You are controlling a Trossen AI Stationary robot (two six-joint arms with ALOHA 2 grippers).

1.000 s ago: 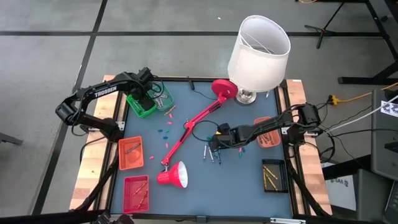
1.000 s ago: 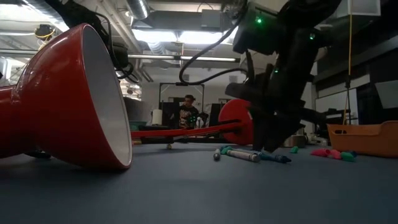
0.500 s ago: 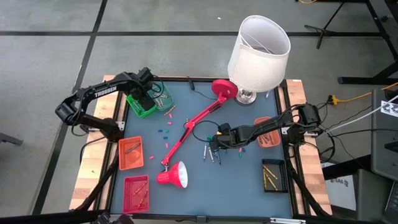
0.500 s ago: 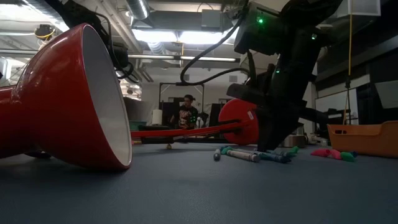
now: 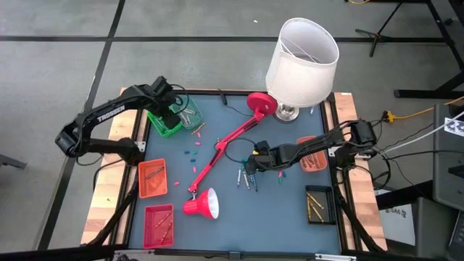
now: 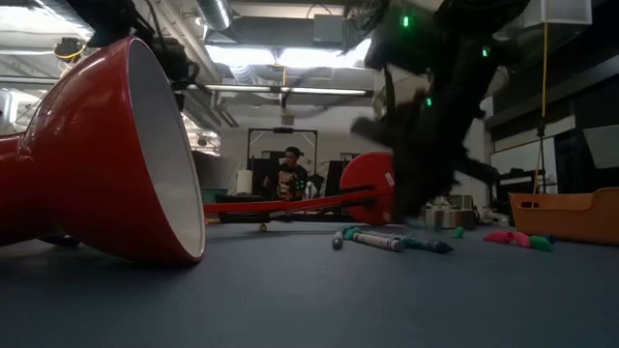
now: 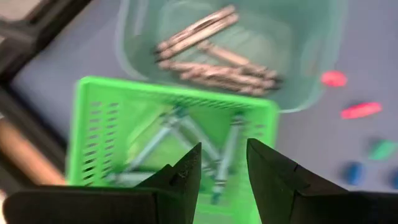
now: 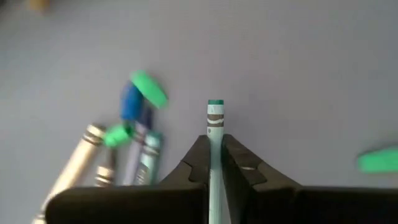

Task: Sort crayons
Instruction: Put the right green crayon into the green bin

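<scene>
Right pincer (image 8: 215, 155) grips a teal crayon (image 8: 215, 121) above the bench (image 5: 290, 217), mid-right; left pincer (image 7: 224, 163), fingers apart and empty, hovers over the green basket (image 7: 93, 118), far left.

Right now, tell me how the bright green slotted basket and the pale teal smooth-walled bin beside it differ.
The green slotted basket has perforated walls; the pale teal bin has smooth, see-through ones. The basket holds green and teal crayons; the bin holds greyish-brown crayons. The left gripper hovers open over the basket, not the bin. Both sit side by side, touching.
</scene>
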